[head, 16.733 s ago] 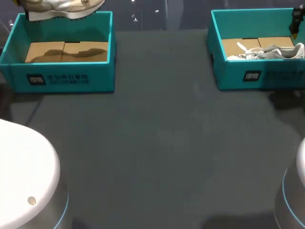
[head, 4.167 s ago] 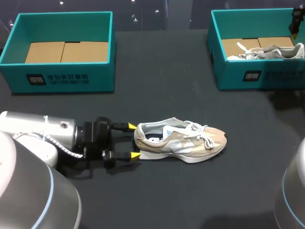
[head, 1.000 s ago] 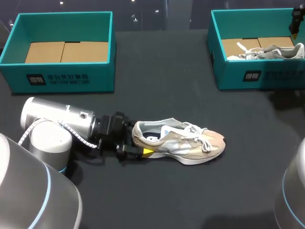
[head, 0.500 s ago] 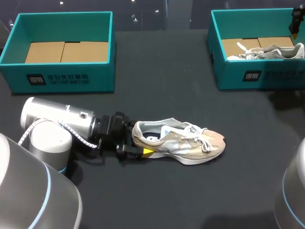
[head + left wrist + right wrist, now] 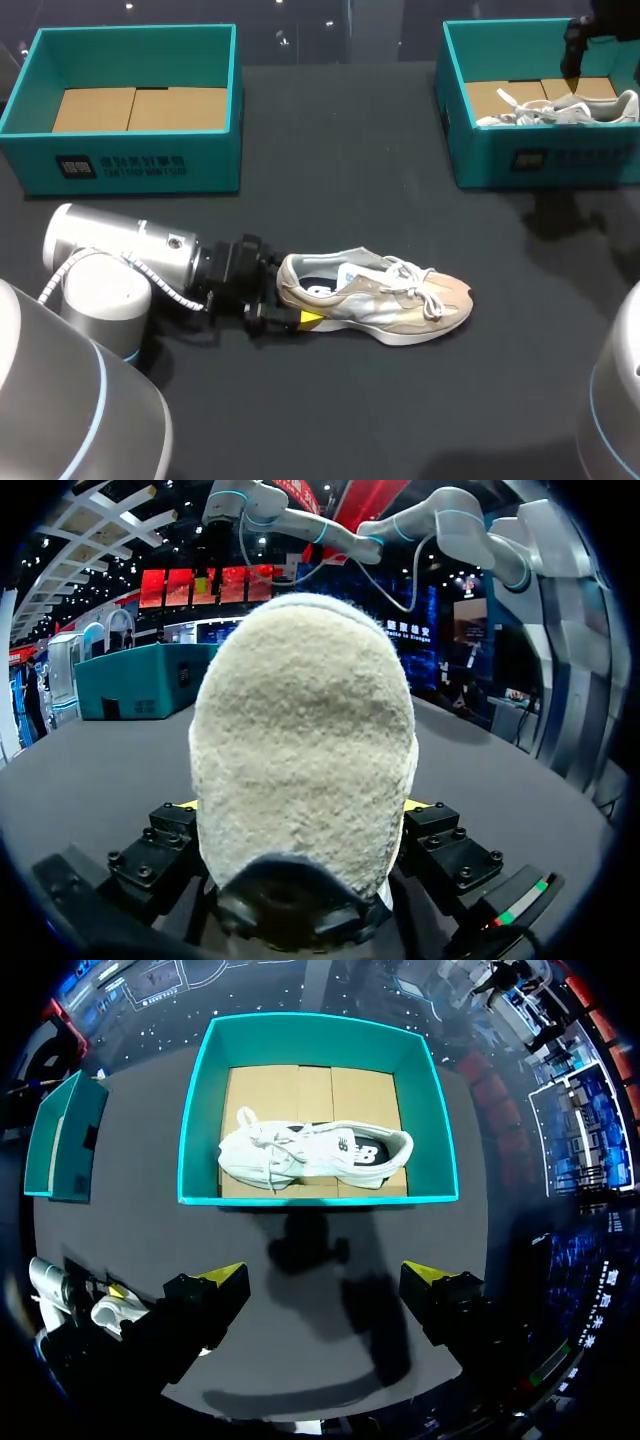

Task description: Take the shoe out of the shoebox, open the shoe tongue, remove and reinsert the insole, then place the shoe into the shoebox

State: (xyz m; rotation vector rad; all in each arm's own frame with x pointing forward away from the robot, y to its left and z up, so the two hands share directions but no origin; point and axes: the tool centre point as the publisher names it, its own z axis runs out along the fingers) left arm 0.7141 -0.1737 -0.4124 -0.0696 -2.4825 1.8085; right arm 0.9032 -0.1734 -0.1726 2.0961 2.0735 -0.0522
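A beige and tan shoe [image 5: 375, 295] lies on its sole in the middle of the dark table, toe to the right. My left gripper [image 5: 298, 293] lies level behind it, open, its fingers on either side of the heel. In the left wrist view the fuzzy heel [image 5: 300, 740] fills the space between the fingers. The empty left shoebox [image 5: 135, 165] stands at the back left. My right gripper [image 5: 325, 1275] hangs open and empty high over the right shoebox [image 5: 320, 1198], which holds a white shoe [image 5: 310, 1155].
The right shoebox [image 5: 560, 160] with the white shoe [image 5: 560, 108] stands at the back right, with my right gripper [image 5: 580, 40] above its far side. My left arm's silver body [image 5: 120, 260] lies across the table's left front.
My right gripper has shifted left over the right shoebox, and its shadow on the table has moved with it. The left arm has brought the beige shoe from over the left shoebox down to the table.
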